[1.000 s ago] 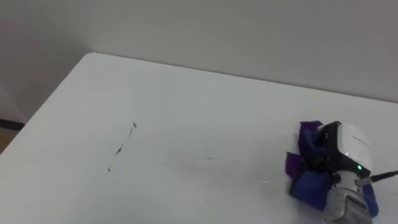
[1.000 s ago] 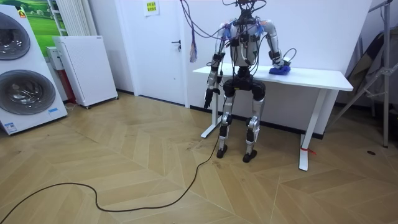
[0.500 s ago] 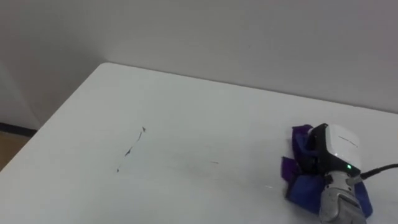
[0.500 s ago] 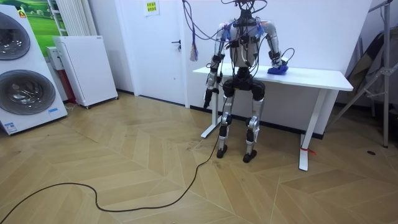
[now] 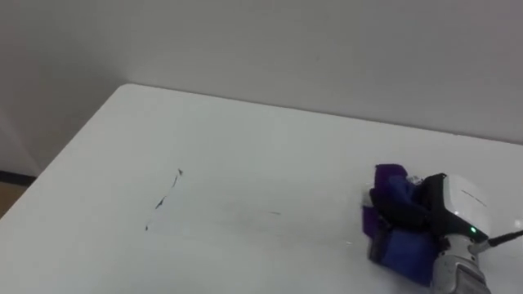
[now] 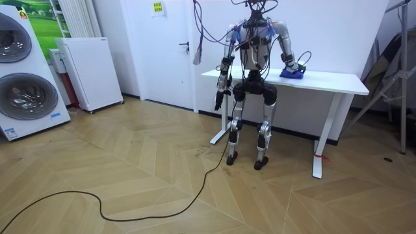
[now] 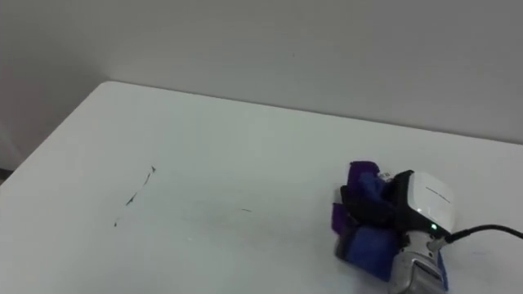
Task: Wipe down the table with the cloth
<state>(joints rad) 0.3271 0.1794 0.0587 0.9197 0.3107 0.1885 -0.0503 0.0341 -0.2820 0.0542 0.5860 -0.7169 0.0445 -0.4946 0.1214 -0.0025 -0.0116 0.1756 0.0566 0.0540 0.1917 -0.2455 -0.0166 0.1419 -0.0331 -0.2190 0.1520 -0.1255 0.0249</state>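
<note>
white table (image 5: 245, 139) with robot standing at it | right hand (image 5: 455, 206) well right of dark marks (image 5: 163, 196), curled into purple cloth (image 5: 402, 247), pressing it down | left hand (image 6: 219, 101) hangs, state can't tell | cloth slightly nearer marks than a second ago; marks unwiped

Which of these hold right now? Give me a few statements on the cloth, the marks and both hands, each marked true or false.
1. The right hand has its fingers curled on the purple cloth on the table. True.
2. The cloth covers the dark marks. False: the dark marks lie uncovered, well to the robot's left of the cloth.
3. The left hand presses on the table. False: in the room view the left hand hangs at the robot's side.
4. The robot stands at the table. True.
</note>
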